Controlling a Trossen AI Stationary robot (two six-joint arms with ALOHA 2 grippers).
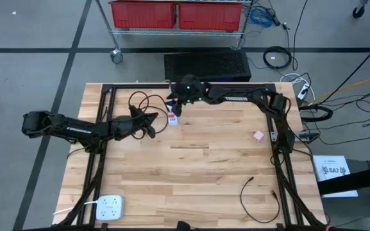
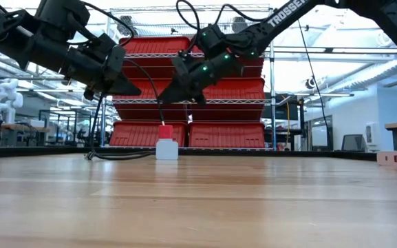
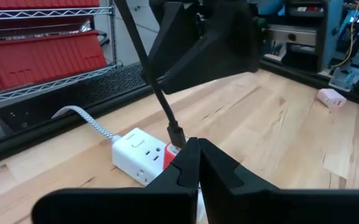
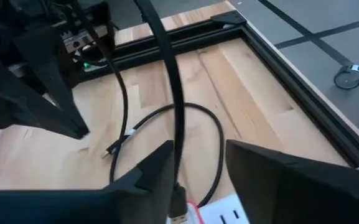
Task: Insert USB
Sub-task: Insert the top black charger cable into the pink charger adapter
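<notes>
Pale wood table (image 1: 197, 167), edged by a black frame (image 1: 104, 96). Beyond its far edge, red bins (image 1: 175, 14) on a wire shelf.

Left arm (image 1: 69, 127) reaching in from the left side; right arm (image 1: 249, 97) stretched along the far edge toward the middle.

Left gripper (image 3: 191, 144) pressed tight together, nothing visible between the fingers; hangs above the wood just beside the white charger block (image 3: 139, 152), tip pointing at it.

Right gripper (image 4: 198, 149) raised over the same block, fingers parted and straddling the black cable (image 4: 174, 93); one finger lies against the cable, the other stands clear of it, so no pinch on it.

Black cable drops between those fingers, then loops across the wood toward the far left corner.

White charger block sits on the table near the far edge, between the two gripper tips, with a red face (image 3: 173, 155) on one side.

USB plug (image 3: 176, 134) at the cable's end stands upright at that red face, touching it; cannot tell whether fully seated.

Near the right side, well apart, a small pink piece (image 1: 258, 135).
</notes>
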